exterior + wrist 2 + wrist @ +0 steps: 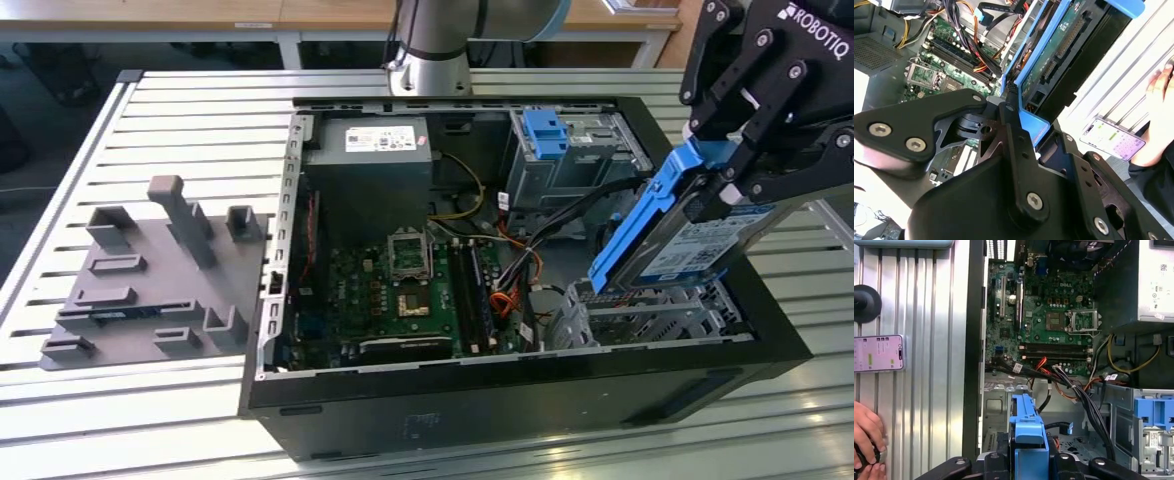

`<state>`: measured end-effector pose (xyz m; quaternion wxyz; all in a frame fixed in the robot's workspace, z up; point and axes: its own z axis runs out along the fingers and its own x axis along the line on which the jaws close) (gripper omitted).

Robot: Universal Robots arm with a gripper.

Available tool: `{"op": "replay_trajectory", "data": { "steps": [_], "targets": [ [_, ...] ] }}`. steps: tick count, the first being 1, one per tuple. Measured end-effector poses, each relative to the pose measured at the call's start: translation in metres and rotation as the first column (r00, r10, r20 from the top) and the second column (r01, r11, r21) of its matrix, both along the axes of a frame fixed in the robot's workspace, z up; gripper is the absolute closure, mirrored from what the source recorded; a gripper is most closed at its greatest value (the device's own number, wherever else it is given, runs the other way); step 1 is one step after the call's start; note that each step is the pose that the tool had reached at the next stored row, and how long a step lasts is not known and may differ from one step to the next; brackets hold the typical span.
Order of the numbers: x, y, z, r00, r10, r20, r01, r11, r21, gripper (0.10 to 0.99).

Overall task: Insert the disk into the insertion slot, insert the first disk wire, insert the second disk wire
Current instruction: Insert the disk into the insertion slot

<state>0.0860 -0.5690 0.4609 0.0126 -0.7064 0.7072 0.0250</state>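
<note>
Disk (705, 255), flat rectangular silver-grey hard drive with white and blue label in bright blue plastic carrier: held up, tilted, lower end down over insertion slot (654, 312), the silver-grey perforated sheet-metal drive cage; not seated in the bay; whether the two touch, cannot tell; black gripper (742, 196) clamped on disk, one finger each side of the carrier.

Open black computer case (534, 388) lying on its side; inside: green motherboard (400, 290) in the middle; grey power supply box (367, 150) at the far end; taller grey metal bay with blue latch (561, 150) beside it; insertion slot in the near corner at the exterior view's right.

Bundle of black, orange and yellow cables (514, 270) between motherboard and insertion slot; in the first wrist view, black strands passing just beside the carrier.

Outside the case: grey fixture plate with upright blocks (147, 270) on the slatted aluminium table (134, 420), exterior view's left, apart from the case; lit smartphone (879, 353) flat on the table near the case wall; person's hand (866, 440) near the phone.
</note>
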Motion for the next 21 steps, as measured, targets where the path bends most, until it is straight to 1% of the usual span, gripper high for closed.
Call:
{"op": "replay_trajectory", "data": {
  "steps": [10,21],
  "targets": [
    [-0.0004,0.0,-0.0023,1.0,-0.009,0.0,0.009,1.0,0.0,0.722],
    [-0.0004,0.0,-0.0092,0.9999,-0.017,0.0001,0.017,0.9999,0.0,0.722]
  ]
}}
